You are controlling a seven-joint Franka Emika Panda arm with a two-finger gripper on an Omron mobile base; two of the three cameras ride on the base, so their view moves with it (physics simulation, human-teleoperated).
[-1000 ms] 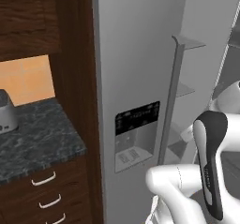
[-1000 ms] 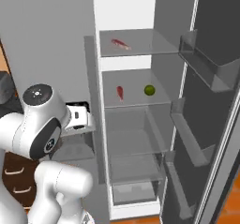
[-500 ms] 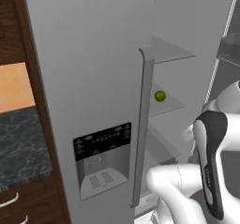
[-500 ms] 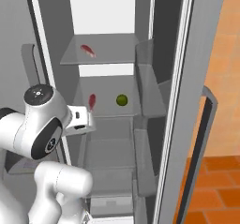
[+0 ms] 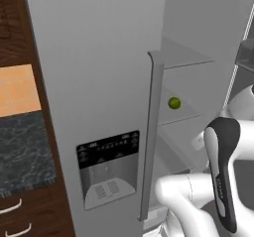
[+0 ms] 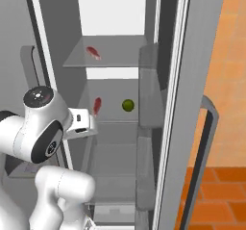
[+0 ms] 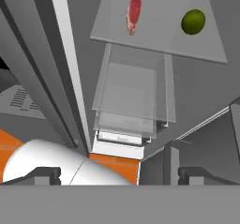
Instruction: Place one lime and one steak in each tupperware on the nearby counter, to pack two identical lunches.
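Green lime (image 7: pixel 193 22) (steak (image 7: pixel 133 12) beside), mid-shelf (image 7: pixel 154 42)

A tall grey refrigerator (image 6: pixel 168 128) stands open, with clear glass shelves (image 6: pixel 108 58) inside and a clear drawer (image 7: pixel 126 96) lower down. Its closed left door carries a black dispenser panel (image 5: pixel 109 169) and a long grey vertical handle (image 5: pixel 151 132). Dark brown wood cabinets (image 5: pixel 12 28) stand to the left. An orange wall (image 6: pixel 226 70) and an orange tiled floor (image 6: pixel 216 195) lie to the right.
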